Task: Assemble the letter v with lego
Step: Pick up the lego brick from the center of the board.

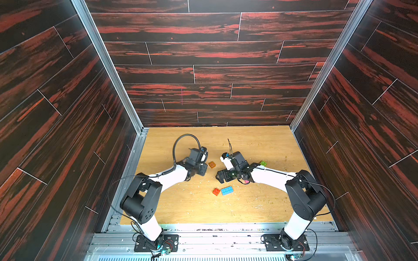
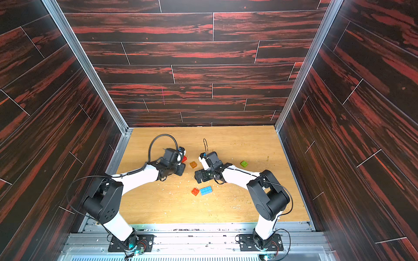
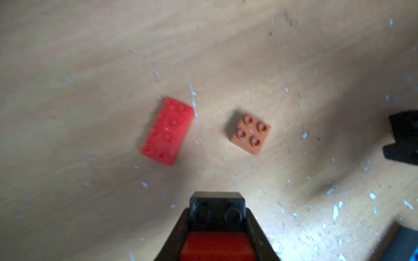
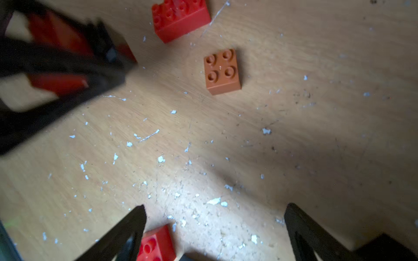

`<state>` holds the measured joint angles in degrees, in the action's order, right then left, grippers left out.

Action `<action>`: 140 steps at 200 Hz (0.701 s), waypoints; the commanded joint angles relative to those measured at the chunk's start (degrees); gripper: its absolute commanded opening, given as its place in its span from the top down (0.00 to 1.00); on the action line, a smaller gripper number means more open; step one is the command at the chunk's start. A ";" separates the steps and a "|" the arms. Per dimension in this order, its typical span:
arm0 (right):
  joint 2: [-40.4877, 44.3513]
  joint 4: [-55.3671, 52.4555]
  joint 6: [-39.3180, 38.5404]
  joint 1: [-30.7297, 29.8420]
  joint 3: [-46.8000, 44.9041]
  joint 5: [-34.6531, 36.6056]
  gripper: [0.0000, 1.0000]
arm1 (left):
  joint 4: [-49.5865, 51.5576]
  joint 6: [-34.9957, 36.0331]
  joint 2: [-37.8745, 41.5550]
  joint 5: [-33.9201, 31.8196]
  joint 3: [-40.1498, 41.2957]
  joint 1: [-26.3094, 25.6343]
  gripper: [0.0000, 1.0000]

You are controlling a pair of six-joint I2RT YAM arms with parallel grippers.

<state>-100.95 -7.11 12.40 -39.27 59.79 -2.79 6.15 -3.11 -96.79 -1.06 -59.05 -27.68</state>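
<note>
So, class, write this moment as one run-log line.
left jaws: shut on black brick | right jaws: open, empty | orange brick: loose on table

A robotics laboratory test cell, seen from above; two white and black robot arms, the left arm (image 1: 172, 176) and the right arm (image 1: 269, 178), are bolted by black base plates (image 1: 141, 245) to a slotted aluminium rail (image 1: 221, 239) at the near edge; bare cables (image 1: 188, 135) loop from their joints, and a small circuit board (image 1: 166, 252) glows beside one base; a light wooden tabletop (image 1: 260, 144) forms the floor of the cell; tall panels (image 1: 203, 52) printed with dark red and black wood grain wall it in on three sides, joined by aluminium corner posts (image 1: 108, 65); the wrist views show the tabletop scuffed and strewn with pale flecks (image 4: 161, 159).
</note>
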 commanded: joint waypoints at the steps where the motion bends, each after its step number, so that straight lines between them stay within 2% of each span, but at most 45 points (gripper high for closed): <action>1: -1.55 2.09 -4.02 -0.97 0.97 1.14 0.02 | 3.59 3.51 0.69 2.51 -2.92 1.93 0.71; 51: -3.56 5.60 -7.39 -2.83 2.14 4.85 0.02 | 8.43 6.69 -5.45 5.67 -9.28 5.60 0.71; 140: -6.80 2.46 -8.81 -3.49 7.45 6.06 0.01 | 14.98 5.66 -13.04 7.47 -16.74 9.25 0.72</action>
<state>-106.65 -3.20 4.10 -42.19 66.15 3.07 17.63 2.35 -109.56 5.74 -72.69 -19.09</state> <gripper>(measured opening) 0.984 0.364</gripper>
